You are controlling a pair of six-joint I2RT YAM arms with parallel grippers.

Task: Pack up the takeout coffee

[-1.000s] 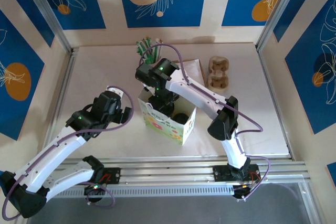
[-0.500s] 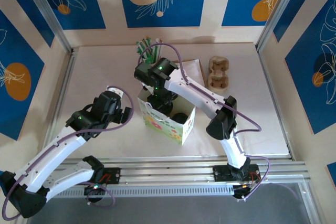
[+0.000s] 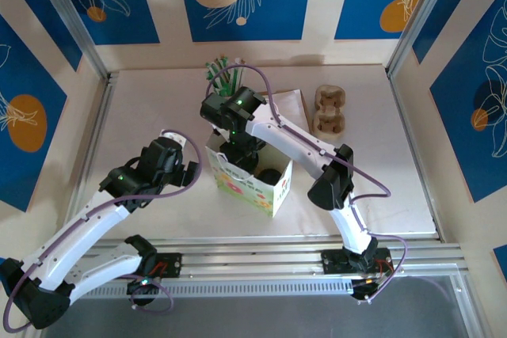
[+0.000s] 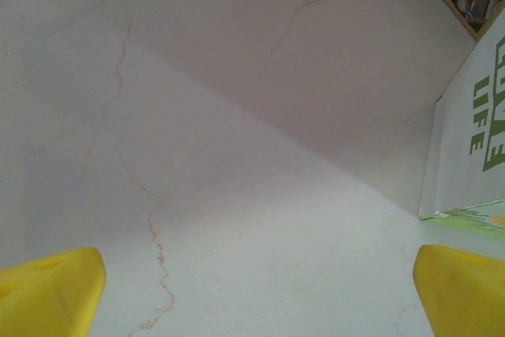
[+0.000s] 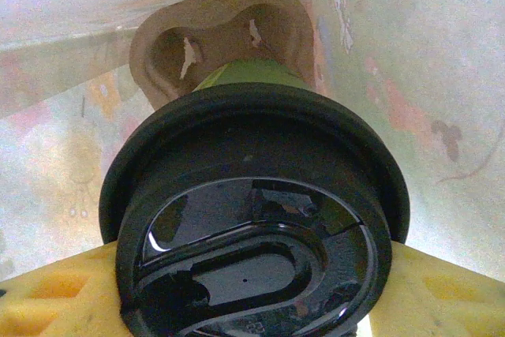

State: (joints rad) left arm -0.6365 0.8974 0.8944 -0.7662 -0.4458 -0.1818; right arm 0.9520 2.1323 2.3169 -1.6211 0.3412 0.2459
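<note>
Black-lidded takeout coffee [image 5: 256, 219] stands upright inside the paper bag [image 5: 379, 61], clamped at its lid rim between the right jaws. Its long axis runs straight away from those jaws toward the brown pulp carrier [image 5: 221, 37], upper centre, on the bag floor. The left jaws are spread wide and empty over bare counter [image 4: 237, 195]; the bag's green lettering at right reads "LIFE".

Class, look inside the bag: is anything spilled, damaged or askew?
No spill shows. The black lid looks evenly seated on the cup. Only the brown pulp carrier beneath it stands out, with pale ragged nicks on its hole edges.
</note>
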